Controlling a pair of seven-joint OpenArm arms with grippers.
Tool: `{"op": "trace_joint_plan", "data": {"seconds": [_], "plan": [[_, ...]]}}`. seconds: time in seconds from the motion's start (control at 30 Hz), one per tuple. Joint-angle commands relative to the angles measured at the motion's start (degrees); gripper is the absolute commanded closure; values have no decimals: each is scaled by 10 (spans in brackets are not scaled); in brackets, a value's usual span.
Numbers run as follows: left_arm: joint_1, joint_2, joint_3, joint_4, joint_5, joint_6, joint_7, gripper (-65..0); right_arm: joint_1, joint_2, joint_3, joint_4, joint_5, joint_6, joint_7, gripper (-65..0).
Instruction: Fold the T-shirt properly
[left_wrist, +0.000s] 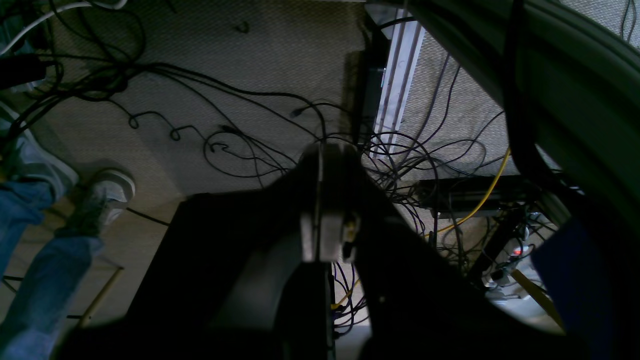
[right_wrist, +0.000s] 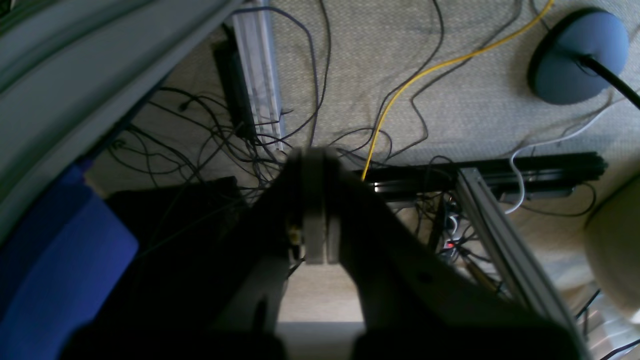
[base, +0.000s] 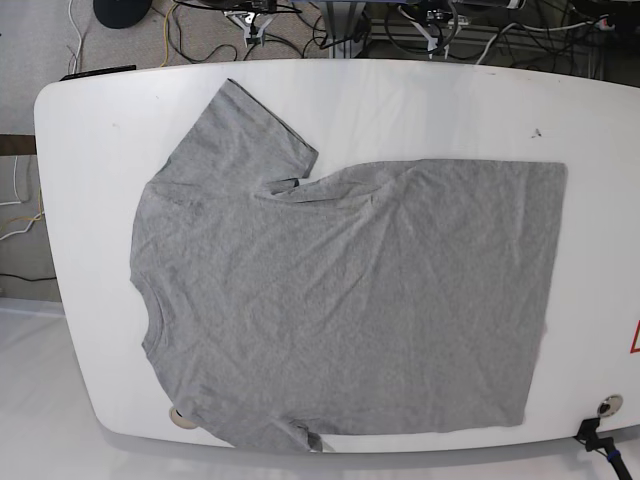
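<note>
Both the left gripper (left_wrist: 327, 200) and right gripper (right_wrist: 315, 210) are closed, empty, hanging off-table over the carpeted floor. The plain heather-grey cotton T-shirt (base: 340, 300) lies flat on the white table (base: 420, 100), long axis crosswise, neither arm evidently nearer.

Seen from each wrist camera, the robot's own body is mostly dark and out of focus. The left claw (left_wrist: 327, 200) has two flat pale grey fingers (left_wrist: 332, 220) pressed face to face, with rounded tips, set on broad black bodywork that widens toward the camera. A small brass-coloured fitting sits on the side of one finger, low down. The right claw (right_wrist: 315, 210) looks much the same: two grey slab-like fingers (right_wrist: 312, 220) closed together, black flared housing beneath, and a small brass-coloured fitting at its left side. A round hole shows in the black housing on its right flank.
</note>
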Motion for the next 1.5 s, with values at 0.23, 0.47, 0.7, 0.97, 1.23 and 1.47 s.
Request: {"op": "trace_joint_plan", "data": {"seconds": [0.23,0.47,0.7,0.97,1.23,1.47], "plan": [[-3,0,2,0,-4,1,-8,0,4,-2,-1,16,-3,8,10,0],[-3,0,2,0,-3,0,-7,0,3,-2,1,16,-4,6,8,0],[-1,-2,2,3,-4,-1,-8,0,0,-1,1,17,-7,8,8,0],[22,-18,2,8,-3,-20,-31,0,-10,0,3,15,-6,7,11,0],[64,-79,-2,31,-48,-110,-63,0,-28,6,3,11,-6,13,26,0],[117,-94,-4,123,-96,-256,-91,0,-89,33,3,74,-6,22,36,0]]}}
